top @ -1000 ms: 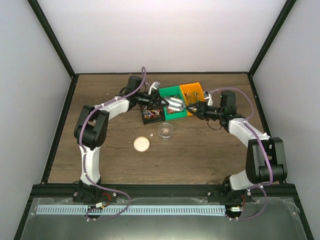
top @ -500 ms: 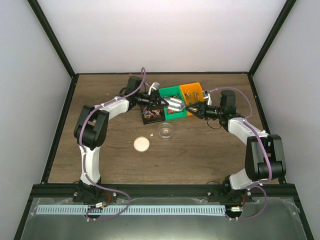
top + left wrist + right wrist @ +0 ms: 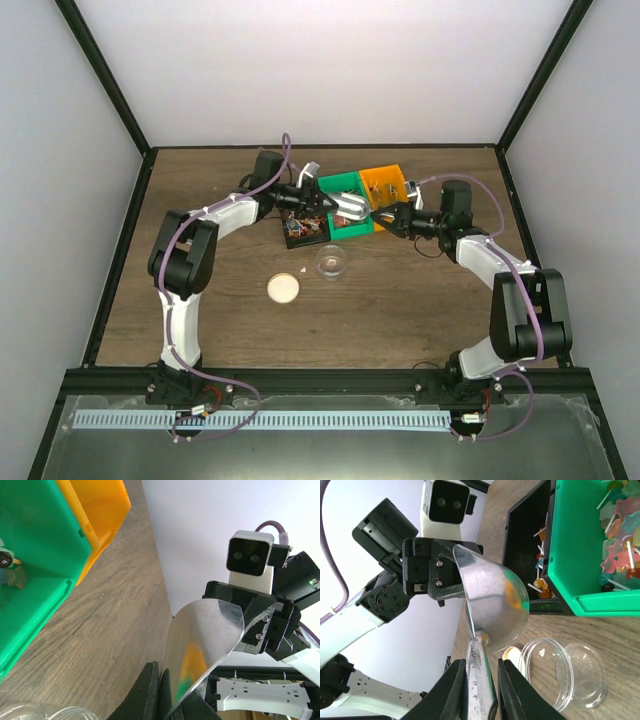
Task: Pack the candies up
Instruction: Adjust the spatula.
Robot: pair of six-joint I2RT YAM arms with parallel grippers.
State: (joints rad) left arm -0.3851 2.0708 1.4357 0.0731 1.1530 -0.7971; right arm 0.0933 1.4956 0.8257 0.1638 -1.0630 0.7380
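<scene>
- The candies (image 3: 620,540) are tiny translucent sweets on thin pale sticks, in pink, orange and pale green. Many lie heaped in the green plastic bin (image 3: 605,606).
- Many more of them lie spread over much of the black open box (image 3: 522,555), which touches the green bin's side.
- Both bins sit close to the far edge of the wooden bench (image 3: 400,310), a little right of its middle. An orange plastic bin (image 3: 383,184) stands against the green one on the side toward the right edge.
- The silver metal scoop (image 3: 492,605) hangs in the air between the two arms, over the bins. Its bowl shows an orange-and-green reflection, and I cannot tell whether any sweet is inside.
- The left gripper (image 3: 165,690) has its fingers pressed together on the thin front lip of the scoop's bowl.
- The right gripper (image 3: 482,662) has a finger close on each side of the scoop's flat handle. I cannot tell whether they press on it.
- A clear round plastic tub (image 3: 331,262) stands on the bench just nearer than the black box.
- A round beige lid (image 3: 283,288) lies flat near the tub, toward the left edge and apart from it.
</scene>
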